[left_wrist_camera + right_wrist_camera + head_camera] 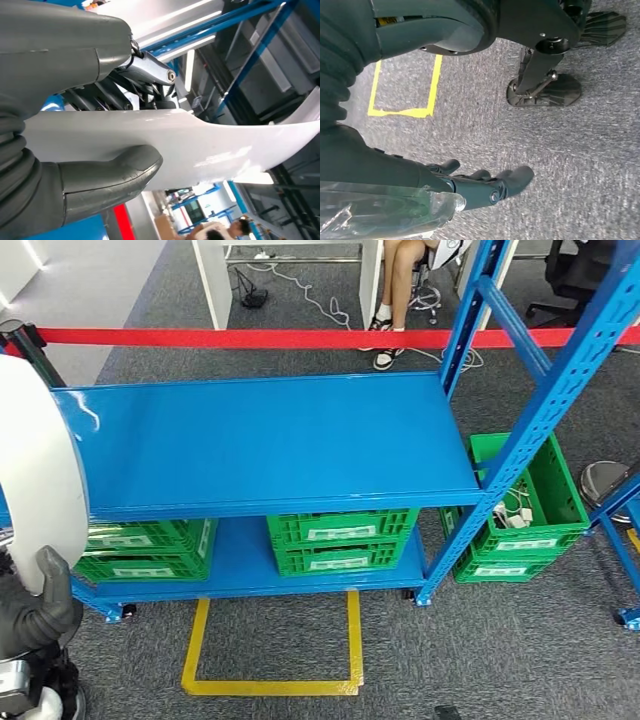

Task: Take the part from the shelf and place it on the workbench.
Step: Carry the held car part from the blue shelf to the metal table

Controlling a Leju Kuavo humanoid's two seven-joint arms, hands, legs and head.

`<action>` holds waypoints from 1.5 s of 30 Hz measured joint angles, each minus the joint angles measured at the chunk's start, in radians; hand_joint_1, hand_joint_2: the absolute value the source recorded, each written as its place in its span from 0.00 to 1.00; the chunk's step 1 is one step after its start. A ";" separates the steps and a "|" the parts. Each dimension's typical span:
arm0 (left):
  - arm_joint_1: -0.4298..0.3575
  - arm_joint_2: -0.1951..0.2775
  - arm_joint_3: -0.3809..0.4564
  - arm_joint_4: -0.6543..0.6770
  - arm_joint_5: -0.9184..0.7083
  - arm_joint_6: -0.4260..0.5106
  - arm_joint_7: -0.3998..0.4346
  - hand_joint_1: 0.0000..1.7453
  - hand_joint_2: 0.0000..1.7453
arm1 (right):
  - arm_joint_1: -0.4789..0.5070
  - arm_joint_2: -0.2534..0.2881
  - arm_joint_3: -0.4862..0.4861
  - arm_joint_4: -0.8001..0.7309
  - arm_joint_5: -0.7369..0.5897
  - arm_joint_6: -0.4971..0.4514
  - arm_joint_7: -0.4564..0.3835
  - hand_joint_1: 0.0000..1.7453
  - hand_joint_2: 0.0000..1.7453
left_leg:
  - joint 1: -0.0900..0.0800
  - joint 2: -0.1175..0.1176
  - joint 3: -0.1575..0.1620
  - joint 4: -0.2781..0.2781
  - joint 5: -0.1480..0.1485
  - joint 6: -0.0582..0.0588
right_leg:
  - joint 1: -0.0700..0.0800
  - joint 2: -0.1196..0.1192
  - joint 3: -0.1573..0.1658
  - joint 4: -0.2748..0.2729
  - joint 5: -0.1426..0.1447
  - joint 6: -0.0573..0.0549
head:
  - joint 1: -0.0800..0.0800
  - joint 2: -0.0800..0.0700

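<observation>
The white part (34,470), a curved glossy panel, stands with its long axis roughly upright at the left end of the blue shelf (264,440), off its surface. The left robot hand (34,605) grips its lower edge, thumb (109,175) on one face, fingers (147,70) on the other. The right robot hand (486,185) hangs over grey carpet (565,165), fingers loosely bent and close together, holding nothing. Four green crates (343,540) sit on the lower shelf, others stand beside the shelf's right end.
</observation>
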 joint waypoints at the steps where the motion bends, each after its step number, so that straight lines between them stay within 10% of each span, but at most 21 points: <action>1: 0.001 0.000 0.000 0.000 0.000 0.000 0.000 1.00 1.00 | 0.001 0.000 0.000 0.000 0.000 0.000 0.000 0.00 1.00 | 0.001 0.000 -0.002 -0.001 0.007 -0.005 | -0.001 -0.001 -0.009 0.002 0.007 -0.007 | 0.000 0.000; 4: 0.005 -0.002 0.005 0.000 0.000 0.001 0.000 1.00 1.00 | 0.002 0.003 0.000 0.000 -0.002 0.002 -0.001 0.00 1.00 | 0.005 -0.002 -0.027 0.058 -0.070 -0.023 | -0.008 -0.009 -0.036 -0.001 0.040 -0.030 | -0.004 0.000; 6: 0.006 -0.002 0.011 0.000 0.000 0.004 0.000 1.00 1.00 | 0.001 0.004 0.000 0.000 -0.007 0.004 -0.010 0.00 1.00 | 0.010 -0.002 -0.060 0.186 -0.180 -0.033 | -0.008 -0.010 -0.063 0.001 0.066 -0.035 | -0.009 0.000; 8: 0.009 -0.003 0.016 0.000 0.000 0.008 0.000 1.00 1.00 | 0.001 0.004 -0.001 0.000 -0.012 0.006 -0.020 0.00 1.00 | 0.014 -0.002 -0.071 0.291 -0.218 -0.040 | -0.008 -0.012 -0.094 0.005 0.091 -0.032 | -0.009 0.000; 10: 0.014 -0.003 0.020 0.000 0.002 0.012 0.000 1.00 1.00 | 0.002 0.004 -0.004 0.000 -0.015 0.007 -0.026 0.00 1.00 | 0.019 -0.002 -0.022 0.270 -0.179 -0.044 | -0.010 -0.013 -0.125 0.010 0.111 -0.026 | -0.009 0.000; 12: 0.020 -0.004 0.025 -0.003 0.009 0.013 0.000 1.00 1.00 | 0.002 0.004 -0.008 0.000 -0.017 0.006 -0.027 0.00 1.00 | 0.023 -0.003 0.085 0.132 -0.144 -0.047 | -0.011 -0.012 -0.149 0.018 0.126 -0.015 | -0.010 0.000; 15: 0.034 -0.010 0.042 -0.008 0.028 0.008 -0.001 1.00 1.00 | 0.003 0.003 -0.015 -0.001 -0.018 0.000 -0.015 0.00 1.00 | 0.017 -0.005 0.168 -0.008 -0.160 -0.028 | -0.011 -0.009 -0.169 0.024 0.152 0.002 | -0.010 0.000; 18: 0.052 -0.019 0.054 -0.016 0.029 -0.002 -0.003 1.00 1.00 | 0.011 0.003 -0.018 -0.001 -0.005 0.003 0.026 0.00 1.00 | 0.013 -0.002 0.146 -0.013 -0.140 0.004 | -0.017 -0.010 -0.182 0.032 0.143 0.018 | -0.008 0.000; 22: 0.074 -0.031 0.059 -0.041 -0.008 -0.005 -0.002 1.00 1.00 | 0.018 0.008 -0.018 -0.001 0.011 0.011 0.045 0.00 1.00 | 0.009 0.000 0.091 -0.013 -0.093 0.025 | -0.018 -0.010 -0.240 0.244 -0.042 0.027 | -0.002 0.000; 24: 0.075 -0.032 0.059 -0.046 -0.017 -0.003 0.002 1.00 1.00 | 0.015 0.011 -0.018 0.000 0.005 0.012 0.027 0.00 1.00 | 0.004 0.000 0.056 -0.011 -0.067 0.025 | -0.017 -0.010 -0.228 0.311 -0.045 0.024 | -0.002 0.000; 27: 0.054 -0.031 0.055 -0.048 -0.019 -0.003 0.011 1.00 1.00 | 0.005 0.012 -0.024 -0.001 -0.015 0.010 -0.008 0.00 1.00 | 0.002 0.000 0.011 -0.008 -0.032 0.019 | -0.010 -0.010 -0.100 0.191 0.024 0.013 | -0.002 0.000; 29: 0.022 -0.030 0.044 -0.047 -0.024 0.001 0.018 1.00 1.00 | -0.009 0.012 -0.031 -0.002 -0.031 0.010 -0.030 0.00 1.00 | 0.000 0.001 -0.007 -0.004 -0.010 0.011 | -0.006 -0.011 0.001 0.049 0.006 0.006 | -0.002 0.000; 32: -0.054 -0.027 0.017 -0.020 -0.041 0.026 0.028 1.00 1.00 | -0.021 0.014 -0.048 -0.002 -0.051 0.017 -0.059 0.00 1.00 | 0.001 0.001 -0.024 -0.007 0.024 -0.005 | -0.003 -0.012 0.018 -0.019 -0.004 -0.004 | -0.002 0.000; 34: -0.085 -0.022 0.003 0.003 -0.049 0.045 0.030 1.00 1.00 | -0.020 0.017 -0.054 -0.001 -0.043 0.023 -0.074 0.00 1.00 | 0.004 0.000 -0.040 0.018 -0.014 -0.019 | -0.005 -0.013 0.000 -0.017 0.021 -0.019 | -0.002 0.000; 37: -0.104 -0.014 -0.010 0.024 -0.050 0.064 0.030 1.00 1.00 | -0.017 0.017 -0.056 -0.001 -0.033 0.012 -0.077 0.00 1.00 | 0.010 0.000 -0.082 0.193 -0.162 -0.036 | -0.007 -0.014 -0.041 -0.014 0.060 -0.031 | -0.006 0.000; 39: -0.096 -0.012 -0.014 0.033 -0.046 0.070 0.027 1.00 1.00 | -0.014 0.015 -0.057 -0.001 -0.027 0.004 -0.071 0.00 1.00 | 0.012 0.000 -0.085 0.284 -0.183 -0.041 | -0.007 -0.014 -0.074 -0.008 0.082 -0.030 | -0.007 0.000; 42: -0.067 -0.012 -0.015 0.035 -0.042 0.080 0.016 1.00 1.00 | -0.002 0.009 -0.058 -0.001 -0.010 -0.008 -0.055 0.00 1.00 | 0.017 0.000 0.024 0.187 -0.124 -0.041 | -0.007 -0.014 -0.119 0.006 0.106 -0.020 | -0.007 0.000; 45: -0.047 -0.015 -0.016 0.032 -0.030 0.084 0.006 1.00 1.00 | 0.007 -0.004 -0.058 -0.004 -0.005 -0.023 -0.014 0.00 1.00 | 0.015 -0.003 0.145 0.009 -0.144 -0.026 | -0.003 -0.013 -0.149 0.019 0.130 -0.004 | -0.006 0.000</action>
